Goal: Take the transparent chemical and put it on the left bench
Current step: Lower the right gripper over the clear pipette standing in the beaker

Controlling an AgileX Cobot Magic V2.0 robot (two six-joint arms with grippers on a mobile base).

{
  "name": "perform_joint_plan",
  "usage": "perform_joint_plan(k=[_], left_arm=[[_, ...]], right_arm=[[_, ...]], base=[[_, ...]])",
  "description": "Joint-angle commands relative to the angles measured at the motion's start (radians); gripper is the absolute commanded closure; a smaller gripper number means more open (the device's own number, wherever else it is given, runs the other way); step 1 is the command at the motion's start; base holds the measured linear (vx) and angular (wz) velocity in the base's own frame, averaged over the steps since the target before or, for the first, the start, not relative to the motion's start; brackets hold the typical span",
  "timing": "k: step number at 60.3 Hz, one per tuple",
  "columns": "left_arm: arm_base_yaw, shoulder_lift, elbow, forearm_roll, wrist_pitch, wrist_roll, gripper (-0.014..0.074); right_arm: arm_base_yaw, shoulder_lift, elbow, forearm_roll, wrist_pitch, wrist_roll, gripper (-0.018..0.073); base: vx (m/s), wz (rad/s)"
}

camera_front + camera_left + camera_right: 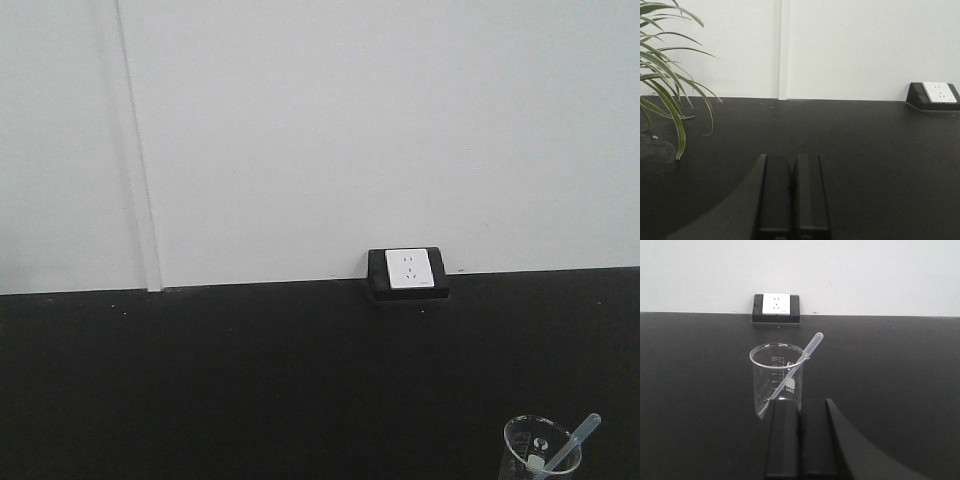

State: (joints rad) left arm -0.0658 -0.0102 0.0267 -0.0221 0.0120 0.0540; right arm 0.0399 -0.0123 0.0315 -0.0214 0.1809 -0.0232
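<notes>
The transparent chemical (776,380), a small clear glass beaker with printed graduations, stands upright on the black countertop (700,390). A clear dropper pipette (807,350) leans out of it to the right. In the front view the beaker (530,452) shows at the bottom right edge. My right gripper (800,407) is shut, empty, its tips just in front of the beaker's base. My left gripper (792,162) is shut too, with nothing in it, low over bare black countertop (865,150). The left bench is out of view.
A white wall socket in a black housing (410,270) sits where the countertop meets the white wall. A green plant with long drooping leaves (665,95) hangs at the left of the left wrist view. A white vertical strip (140,180) runs down the wall.
</notes>
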Motion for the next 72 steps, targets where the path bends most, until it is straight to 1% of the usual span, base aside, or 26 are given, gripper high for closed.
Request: perform_joint_plan(k=[1,45,51,58,67,69,72], left_arm=[[-0.002,-0.019,0.016,-0.001,-0.078,-0.008,0.0600],[-0.002,-0.019,0.016,-0.001,-0.078,-0.008,0.0600],[-0.002,-0.019,0.016,-0.001,-0.078,-0.008,0.0600],[-0.002,-0.019,0.016,-0.001,-0.078,-0.008,0.0600],[-0.002,-0.019,0.016,-0.001,-0.078,-0.008,0.0600],[-0.002,-0.019,0.016,-0.001,-0.078,-0.008,0.0600],[-0.002,-0.019,0.016,-0.001,-0.078,-0.008,0.0600]], right_arm=[[-0.007,-0.009,0.006,0.000,-0.080,-0.006,0.0566],[-0.007,-0.009,0.005,0.000,-0.082,-0.006,0.0566],[-0.008,-0.009,0.005,-0.014,-0.088,-0.009,0.0566],[-0.008,-0.009,0.006,-0.005,-0.155,-0.003,0.0566],[-0.008,-0.009,-0.012,-0.003,-0.328,-0.002,0.0566],[-0.008,-0.008,-0.029,-0.003,-0.377,-0.003,0.0566],[-0.011,0.004,-0.071,-0.003,-0.407,-0.003,0.0566]], base=[[0.00,0.00],[0.00,0.00],[0.00,0.00],[0.00,0.00],[0.00,0.00],[0.00,0.00],[0.00,0.00]])
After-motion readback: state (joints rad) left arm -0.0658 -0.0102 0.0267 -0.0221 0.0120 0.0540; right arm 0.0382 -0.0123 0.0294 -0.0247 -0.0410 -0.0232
